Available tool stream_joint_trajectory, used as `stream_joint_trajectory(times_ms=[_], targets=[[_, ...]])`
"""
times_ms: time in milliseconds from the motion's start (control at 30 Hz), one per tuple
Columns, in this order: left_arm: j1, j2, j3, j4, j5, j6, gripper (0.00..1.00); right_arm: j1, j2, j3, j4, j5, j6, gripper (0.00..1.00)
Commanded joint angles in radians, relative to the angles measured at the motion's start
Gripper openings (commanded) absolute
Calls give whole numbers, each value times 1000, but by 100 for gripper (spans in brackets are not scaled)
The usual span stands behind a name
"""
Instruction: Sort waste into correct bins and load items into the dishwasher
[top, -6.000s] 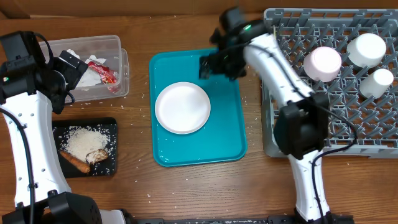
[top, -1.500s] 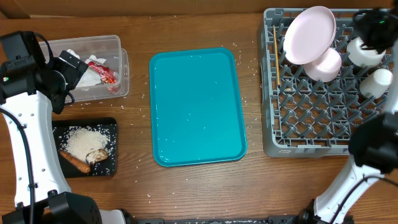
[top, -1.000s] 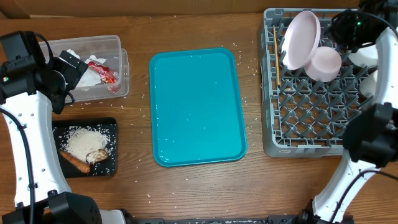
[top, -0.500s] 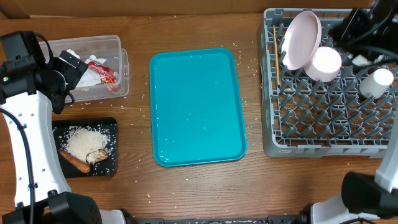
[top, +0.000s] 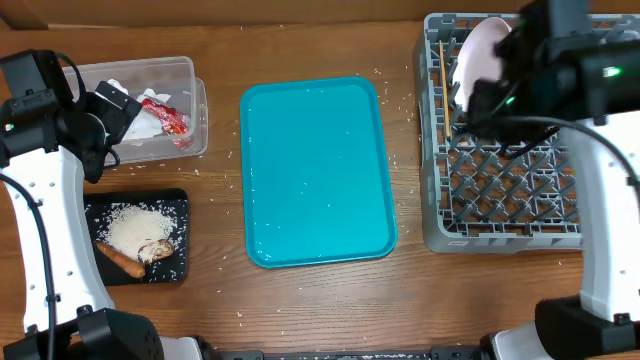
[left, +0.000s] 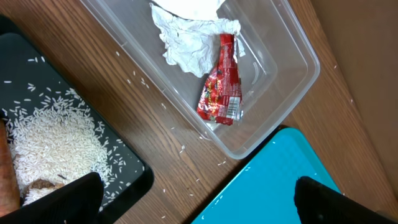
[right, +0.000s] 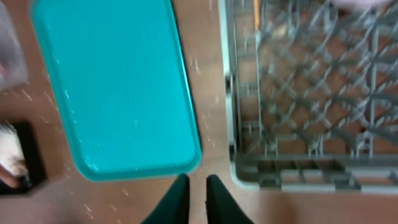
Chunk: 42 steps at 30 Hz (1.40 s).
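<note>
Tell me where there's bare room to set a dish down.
The teal tray lies bare, between the clear tub and the dish rack. The rack's near rows stand free. Crowded: the rack's far end, around the plate, and the black tray.

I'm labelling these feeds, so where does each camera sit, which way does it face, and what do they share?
Overhead: above the table, looking straight down; left arm and right arm show.
Left wrist: on the left arm, looking down at clear tub and black tray; left gripper open at bottom corners.
Right wrist: on the right arm, looking down at dish rack; right gripper fingers close together at bottom edge.
Shared: teal tray in all three.
</note>
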Motion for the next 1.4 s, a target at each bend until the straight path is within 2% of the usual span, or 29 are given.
stream_joint_trajectory(times_ms=[0, 33, 100, 133, 333, 500, 767, 900, 1067, 1233, 1367], targets=[[0, -13, 18, 2, -7, -6, 100, 33, -72, -111, 11, 117, 70, 15], [0, -13, 18, 2, -7, -6, 100, 35, -76, -138, 15, 133, 87, 19], [0, -13, 18, 2, -7, -6, 100, 36, -76, -196, 17, 135, 98, 44], [0, -13, 18, 2, -7, -6, 100, 36, -75, -224, 20, 128, 98, 100], [0, -13, 18, 2, -7, -6, 100, 36, -75, -365, 25, 12, 98, 100], [0, -13, 18, 2, -7, -6, 100, 36, -74, -389, 34, -150, 98, 100], [0, -13, 18, 2, -7, -6, 100, 36, -74, -389, 5, -145, 97, 100], [0, -13, 18, 2, -7, -6, 100, 35, -77, -389, 6, -142, 39, 100], [0, -13, 18, 2, -7, -6, 100, 35, -79, -389, 13, -144, 32, 100], [0, -13, 18, 2, -7, -6, 100, 34, -159, -418, 184, -134, -96, 100], [0, -13, 18, 2, -7, -6, 100, 34, -312, -565, 407, -137, -99, 100]])
